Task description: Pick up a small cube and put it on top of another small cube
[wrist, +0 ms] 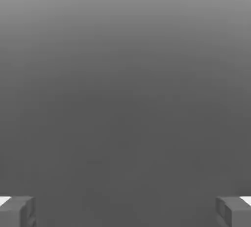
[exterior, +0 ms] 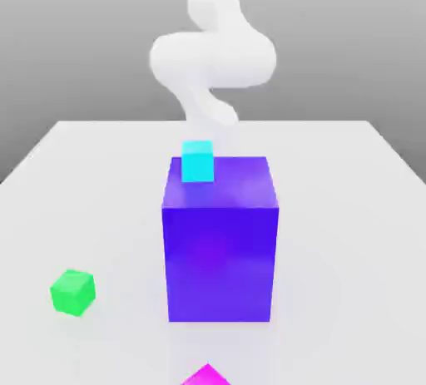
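In the hand view the tool [wrist: 125, 211] stands wide open, its two grey fingertips [wrist: 17, 211] far apart at opposite edges with nothing between them and nothing held; beyond them lies only a plain grey surface. In the exterior view the white arm [exterior: 212, 59] curls above the far part of the worktop [exterior: 100, 184], rising behind the big blue-violet block [exterior: 220, 238]; the tool itself cannot be made out there, so its gap to the cubes cannot be judged closely. Taking that block as the centre of a clock face in the exterior view, the arm is at twelve o'clock, and a small cyan cube [exterior: 198, 161] rests on the block's top face near its far edge, toward eleven o'clock. The small magenta cube [exterior: 205, 375] lies on the worktop at six o'clock, close to the near edge of the picture and partly cut off by it, apart from the block and well away from the arm. The small green cube [exterior: 72, 292] sits on the worktop at about eight o'clock, toward the exterior view's left, well apart from the block and from the magenta cube. Neither small cube is touched by anything.
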You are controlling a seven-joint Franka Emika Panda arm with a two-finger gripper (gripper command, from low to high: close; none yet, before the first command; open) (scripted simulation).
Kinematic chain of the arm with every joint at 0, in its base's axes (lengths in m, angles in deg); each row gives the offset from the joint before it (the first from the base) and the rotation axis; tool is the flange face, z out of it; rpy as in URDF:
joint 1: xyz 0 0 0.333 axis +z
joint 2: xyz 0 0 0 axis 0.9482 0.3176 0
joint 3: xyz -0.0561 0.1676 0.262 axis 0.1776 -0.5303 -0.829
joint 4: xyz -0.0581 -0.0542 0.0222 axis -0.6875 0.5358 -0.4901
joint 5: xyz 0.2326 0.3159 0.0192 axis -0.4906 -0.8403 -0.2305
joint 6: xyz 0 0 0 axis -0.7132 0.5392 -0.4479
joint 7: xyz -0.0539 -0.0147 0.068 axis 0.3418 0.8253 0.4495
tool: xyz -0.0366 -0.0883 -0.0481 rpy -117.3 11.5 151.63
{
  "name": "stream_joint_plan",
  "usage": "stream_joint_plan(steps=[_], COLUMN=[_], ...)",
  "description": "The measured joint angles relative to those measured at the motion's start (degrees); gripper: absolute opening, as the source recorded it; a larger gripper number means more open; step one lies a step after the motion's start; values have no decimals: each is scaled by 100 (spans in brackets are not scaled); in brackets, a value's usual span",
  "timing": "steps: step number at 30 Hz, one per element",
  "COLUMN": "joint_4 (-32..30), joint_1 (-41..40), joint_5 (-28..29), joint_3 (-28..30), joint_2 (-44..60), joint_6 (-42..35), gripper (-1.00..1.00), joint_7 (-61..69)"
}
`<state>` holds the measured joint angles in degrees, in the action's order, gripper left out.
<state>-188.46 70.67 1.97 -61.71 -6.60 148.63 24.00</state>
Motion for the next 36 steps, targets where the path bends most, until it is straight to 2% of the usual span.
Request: stream_joint_plan(steps=[10,19,28,33,34,36], joint_4=[-4,-10,-14,162,184,184], joint_1=[-315,-429,-215,-144,-138,-138], joint_5=[-185,-11,196,240,242,242], joint_3=[-282,-401,-152,-67,-60,-60], joint_2=[2110,3982,5852,6893,7006,7006], joint_6=[651,1235,1811,2512,2601,2603], gripper=[0,0,0,0,-100,-100], joint_7=[-1314,-2716,-4143,-4335,-4339,-4340])
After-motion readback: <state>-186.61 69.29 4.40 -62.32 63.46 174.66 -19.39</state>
